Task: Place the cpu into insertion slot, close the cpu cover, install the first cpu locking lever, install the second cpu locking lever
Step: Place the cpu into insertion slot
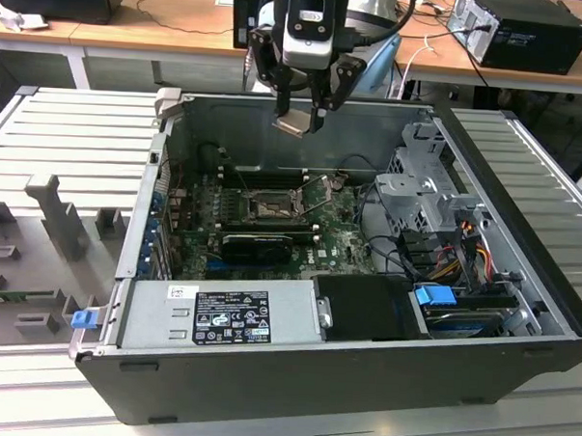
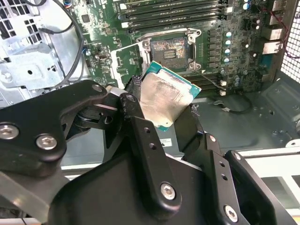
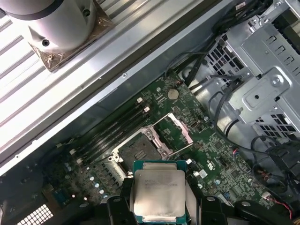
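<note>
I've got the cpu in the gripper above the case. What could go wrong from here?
The cpu looks tilted in the gripper, held by its edges; it might slip or meet the insertion slot skewed. The cpu cover stands open beside the slot; the gripper could catch it on descent.

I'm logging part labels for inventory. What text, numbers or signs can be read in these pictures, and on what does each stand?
Nothing is legible.
Black label on the power supply: print too small.
White sticker beside it: too small.
cpu top: faint marking, blurred.
Circuit board: white marks, too small.
</note>
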Motion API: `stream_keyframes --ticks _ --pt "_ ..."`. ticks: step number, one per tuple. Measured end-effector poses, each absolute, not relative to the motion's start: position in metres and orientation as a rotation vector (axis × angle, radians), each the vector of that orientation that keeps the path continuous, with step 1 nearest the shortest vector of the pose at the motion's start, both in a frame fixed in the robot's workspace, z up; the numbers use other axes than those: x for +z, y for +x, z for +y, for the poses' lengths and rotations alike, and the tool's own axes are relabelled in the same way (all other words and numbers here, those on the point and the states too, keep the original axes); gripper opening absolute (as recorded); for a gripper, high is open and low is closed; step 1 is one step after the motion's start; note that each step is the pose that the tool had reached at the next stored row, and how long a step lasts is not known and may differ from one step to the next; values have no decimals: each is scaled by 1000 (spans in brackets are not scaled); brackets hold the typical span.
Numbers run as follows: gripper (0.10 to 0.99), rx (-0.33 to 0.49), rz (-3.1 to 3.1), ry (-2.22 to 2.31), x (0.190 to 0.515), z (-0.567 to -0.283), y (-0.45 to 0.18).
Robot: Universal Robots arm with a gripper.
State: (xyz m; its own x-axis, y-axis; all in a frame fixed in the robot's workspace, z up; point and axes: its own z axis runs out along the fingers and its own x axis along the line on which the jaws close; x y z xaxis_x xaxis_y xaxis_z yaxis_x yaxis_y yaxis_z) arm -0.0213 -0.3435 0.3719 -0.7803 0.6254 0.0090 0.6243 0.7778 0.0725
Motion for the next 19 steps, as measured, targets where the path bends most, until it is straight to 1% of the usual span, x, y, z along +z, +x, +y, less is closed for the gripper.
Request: stream_keyframes --ticks 19 --pt "529 79 2847 1260 371 -344 -21"
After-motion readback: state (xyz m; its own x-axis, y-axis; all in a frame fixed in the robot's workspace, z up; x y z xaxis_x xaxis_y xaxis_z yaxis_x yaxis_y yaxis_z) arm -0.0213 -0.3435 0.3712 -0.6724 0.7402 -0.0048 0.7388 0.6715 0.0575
